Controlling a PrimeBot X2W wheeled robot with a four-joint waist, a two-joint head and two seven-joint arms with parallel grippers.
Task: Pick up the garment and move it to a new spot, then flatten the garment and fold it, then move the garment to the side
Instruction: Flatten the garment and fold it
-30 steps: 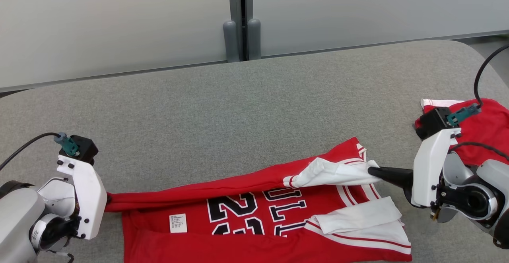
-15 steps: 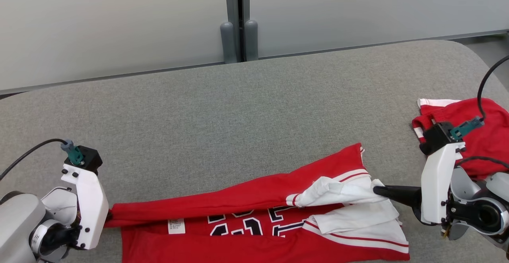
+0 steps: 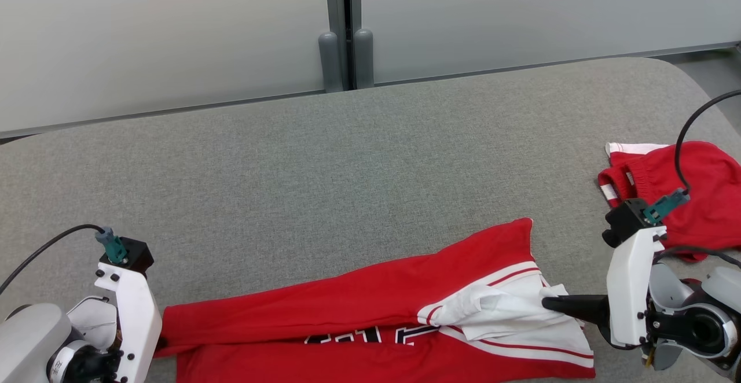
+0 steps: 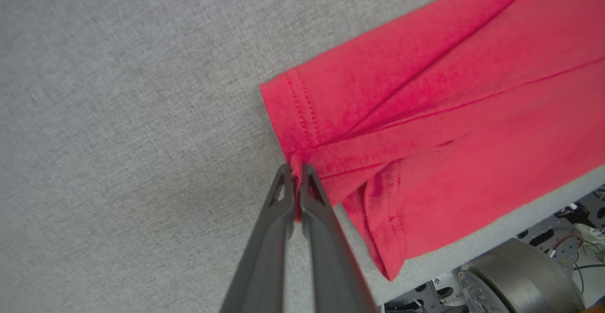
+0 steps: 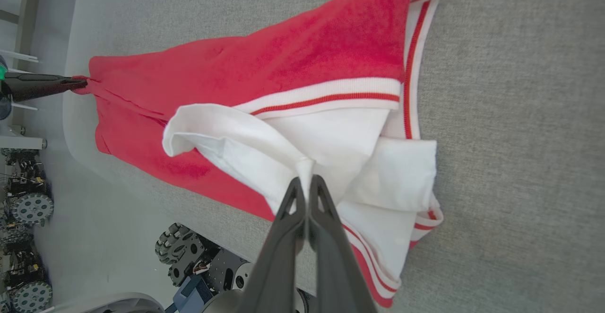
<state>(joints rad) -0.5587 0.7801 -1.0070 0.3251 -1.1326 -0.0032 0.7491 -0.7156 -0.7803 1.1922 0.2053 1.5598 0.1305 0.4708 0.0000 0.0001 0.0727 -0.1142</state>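
Across the frame's bottom, the garment lies lengthwise on the table between my left end effector, clamped tight on its red hem, and right end effector, pinching its white fabric.

- Garment: bright red; white sleeves edged with thin red stripes; black lettering outlined in white across the middle.
- Table: mottled grey weave.
- Second cloth, far right: red with a white band.
- Left gripper and right gripper: dark grey fingers, white housings, teal plugs.
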